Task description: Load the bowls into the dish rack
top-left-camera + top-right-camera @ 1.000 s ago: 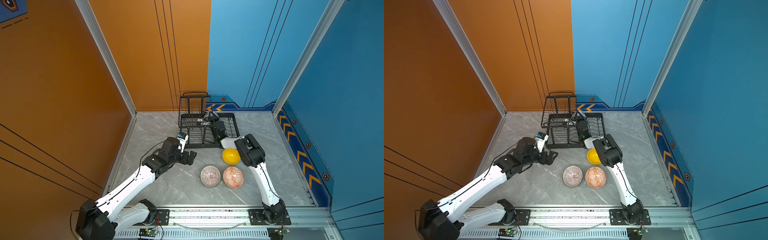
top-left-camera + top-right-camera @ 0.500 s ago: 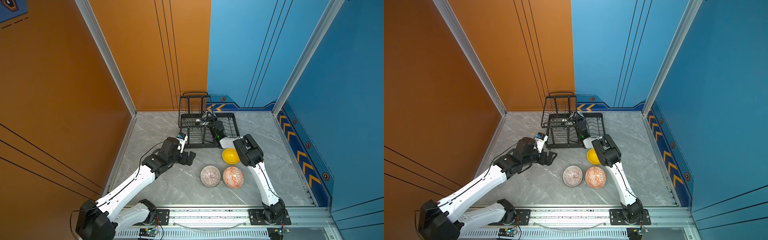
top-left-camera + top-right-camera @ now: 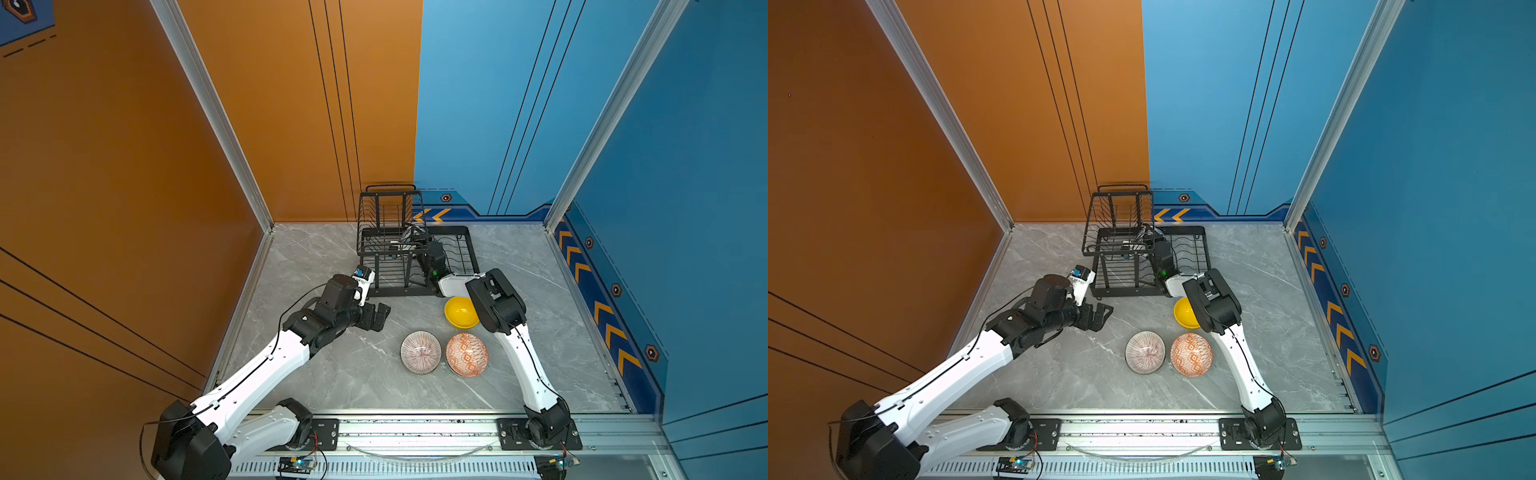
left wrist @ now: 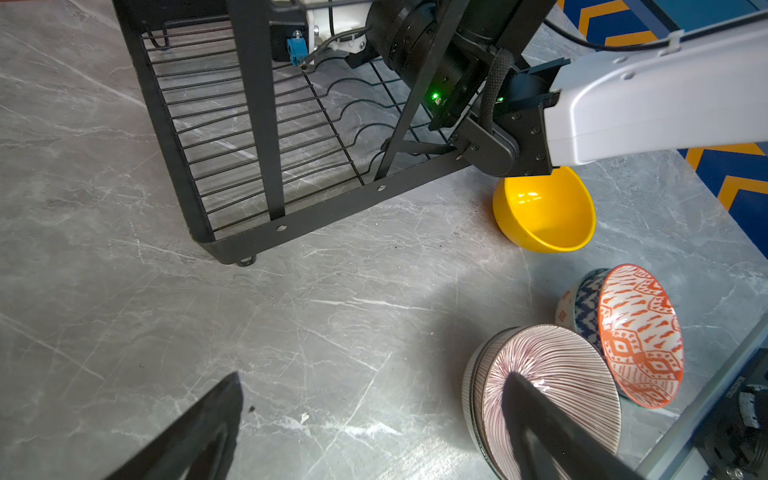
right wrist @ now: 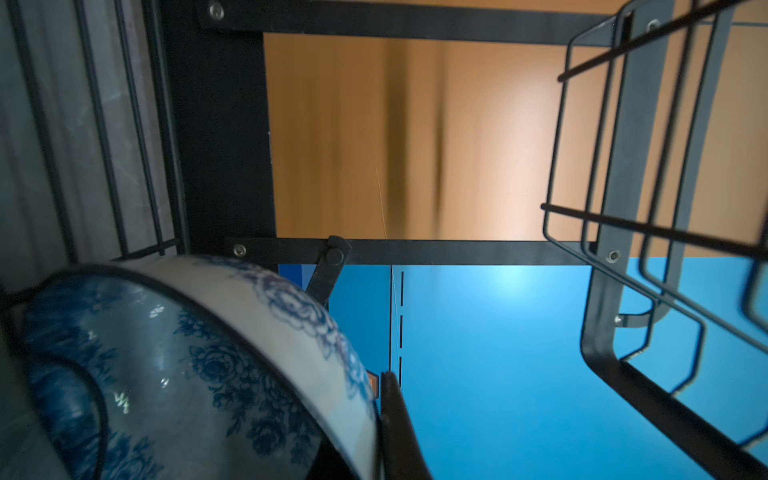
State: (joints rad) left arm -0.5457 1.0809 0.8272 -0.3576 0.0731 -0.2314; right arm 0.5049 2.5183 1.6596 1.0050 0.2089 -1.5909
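My right gripper [image 5: 380, 395] is shut on the rim of the blue-white floral bowl [image 5: 199, 365] and holds it tilted inside the black wire dish rack [image 3: 461, 249] [image 3: 1196, 249], below the raised basket tier [image 5: 648, 232]. In both top views this gripper [image 3: 406, 243] is mostly hidden by the wires. Three bowls stand on the table in front of the rack: yellow [image 3: 459, 311] [image 4: 544, 212], pinkish striped [image 3: 420, 352] [image 4: 552, 386] and orange-white geometric [image 3: 466, 354] [image 4: 640, 332]. My left gripper [image 3: 376, 316] [image 4: 374, 384] hangs open and empty just left of the striped bowl.
The right forearm [image 4: 648, 95] passes over the yellow bowl and the rack's front corner. An orange wall stands on the left and blue walls with chevron trim [image 3: 602, 316] at the back and right. A metal rail [image 3: 415, 432] runs along the front edge.
The right arm has edged slightly left inside the rack with the floral bowl. The left arm and the three bowls on the table have not moved.
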